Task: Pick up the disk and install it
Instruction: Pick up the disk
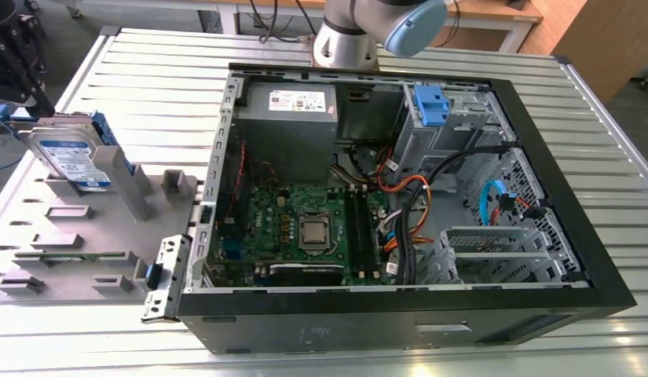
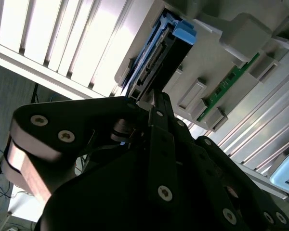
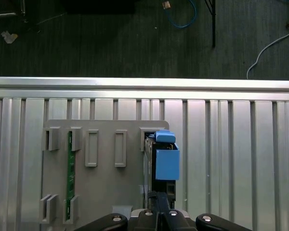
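**A:** Start from the claw. What is its state?

**B:** In the first wrist view, the gripper (image 3: 158, 196) has its two fingers drawn together. I see nothing between them. It hangs over the holder plate (image 3: 106, 192), above the middle part of the plate's outermost slot.

**A:** And the disk?

**B:** The disk (image 3: 166, 161) stands on edge in that slot, at the side of the plate opposite the slot with the green board strip (image 3: 70, 168). It is not yet lifted.

**A:** Which way does it lie from the claw?

**B:** Directly below the fingertips. The disk's long axis runs along the slot, in line with the seam between the fingers. The claw points down at the disk's top edge, between its two ends.

**A:** Are they touching?

**B:** The fingertips sit over that edge in both wrist views, but I cannot tell whether they make contact.

**A:** What lies beyond the plate?

**B:** In the exterior view, the open computer case (image 1: 575, 196) lies just beside the plate. It is on the side away from the gripper.
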Controlling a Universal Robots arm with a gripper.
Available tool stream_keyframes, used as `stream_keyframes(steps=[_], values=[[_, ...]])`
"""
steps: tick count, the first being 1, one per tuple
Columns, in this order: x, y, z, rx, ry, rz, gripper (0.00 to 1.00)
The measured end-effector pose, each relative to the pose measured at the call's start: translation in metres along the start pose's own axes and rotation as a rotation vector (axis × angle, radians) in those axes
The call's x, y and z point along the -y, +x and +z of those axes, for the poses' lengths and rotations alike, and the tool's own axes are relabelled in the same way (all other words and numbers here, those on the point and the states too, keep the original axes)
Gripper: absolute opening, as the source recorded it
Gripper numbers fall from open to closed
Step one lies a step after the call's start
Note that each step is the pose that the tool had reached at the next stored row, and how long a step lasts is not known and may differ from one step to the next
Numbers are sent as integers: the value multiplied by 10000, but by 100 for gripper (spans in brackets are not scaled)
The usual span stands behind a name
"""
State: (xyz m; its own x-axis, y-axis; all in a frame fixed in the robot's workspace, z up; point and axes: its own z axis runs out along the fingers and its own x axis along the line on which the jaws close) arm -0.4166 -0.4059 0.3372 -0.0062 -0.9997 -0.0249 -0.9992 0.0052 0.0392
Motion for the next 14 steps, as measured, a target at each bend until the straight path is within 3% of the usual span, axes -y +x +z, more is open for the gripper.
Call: stream_keyframes(steps=[14], values=[[0,0,-24,0,0,0,11]])
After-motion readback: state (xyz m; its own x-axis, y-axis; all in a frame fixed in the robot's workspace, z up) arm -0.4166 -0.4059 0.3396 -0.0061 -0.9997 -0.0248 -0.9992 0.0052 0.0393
